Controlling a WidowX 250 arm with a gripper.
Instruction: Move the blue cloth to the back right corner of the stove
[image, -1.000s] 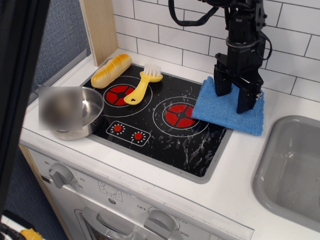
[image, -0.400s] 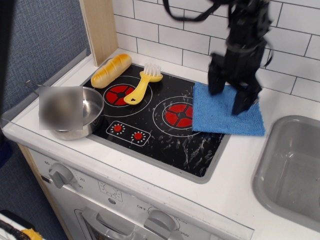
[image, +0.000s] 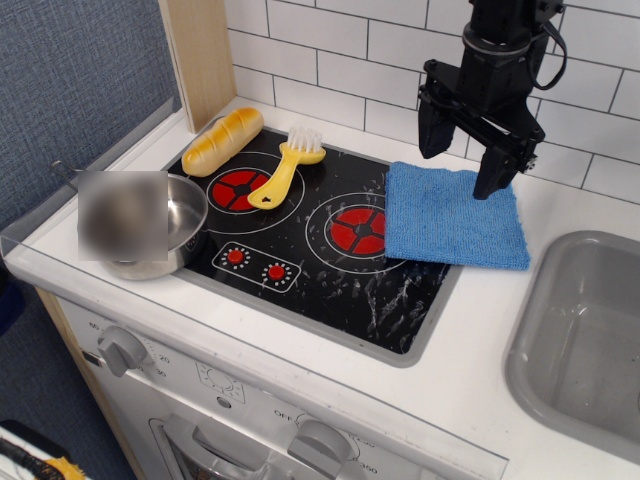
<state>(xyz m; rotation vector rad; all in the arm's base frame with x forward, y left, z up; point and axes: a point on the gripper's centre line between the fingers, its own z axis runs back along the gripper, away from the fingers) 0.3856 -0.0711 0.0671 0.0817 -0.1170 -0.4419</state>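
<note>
The blue cloth (image: 455, 215) lies flat at the back right of the black stove (image: 320, 245), partly over the stove's right rim and onto the white counter. It touches the right burner's white ring. My gripper (image: 462, 165) hangs above the cloth's back edge, fingers spread open and empty, clear of the cloth.
A yellow brush (image: 285, 170) and a bread roll (image: 222, 140) lie at the stove's back left. A steel pot (image: 160, 225) stands at the front left. A grey sink basin (image: 585, 330) is to the right. White tiled wall behind.
My gripper has risen above the cloth. The cloth has spread out at the back right.
</note>
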